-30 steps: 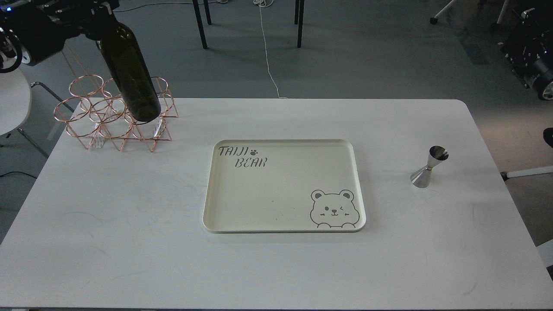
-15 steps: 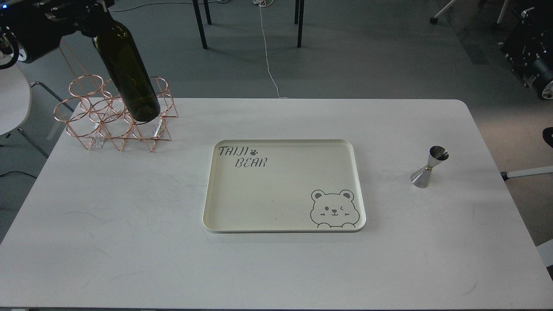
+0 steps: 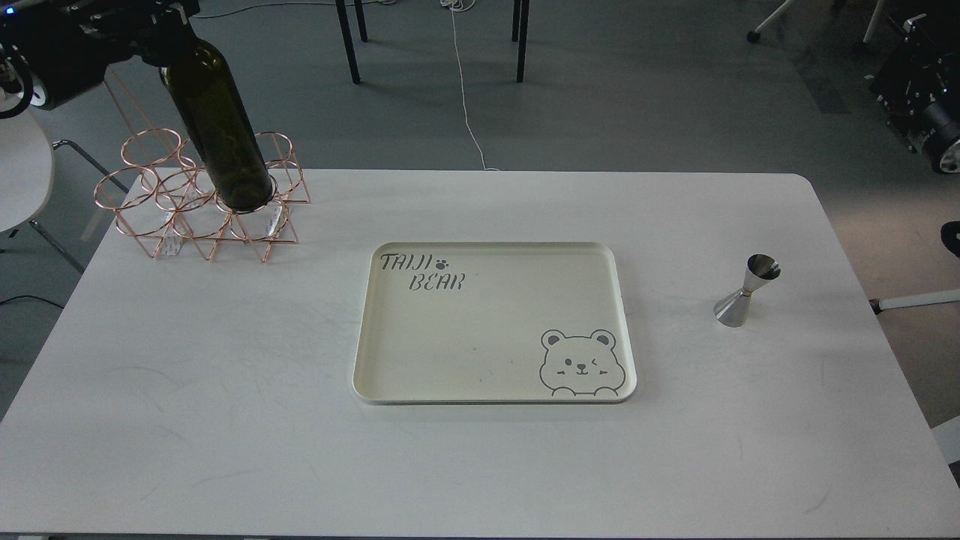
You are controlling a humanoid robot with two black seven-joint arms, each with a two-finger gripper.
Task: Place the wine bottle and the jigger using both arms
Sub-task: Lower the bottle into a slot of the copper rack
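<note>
The wine bottle (image 3: 217, 120), dark olive-green, hangs tilted at the far left. Its base is at the top rings of a copper wire rack (image 3: 150, 217). My left gripper (image 3: 161, 26) is shut on the bottle's upper part and hides the neck. The jigger (image 3: 746, 291), small and silver, stands upright on the white table (image 3: 225, 412) at the right, with nothing holding it. My right arm (image 3: 922, 97) is a dark mass at the top right, off the table and far from the jigger. Its fingers cannot be told apart.
A cream tray (image 3: 360, 337) with a bear drawing and "TAIJI BEAR" lettering lies flat in the middle of the table. Chair legs and a white cable are on the floor behind the table. A white chair stands at the left edge.
My left gripper has shifted the bottle slightly left and more upright, bringing its base over a ring of the copper rack. The jigger and the right arm have not moved.
</note>
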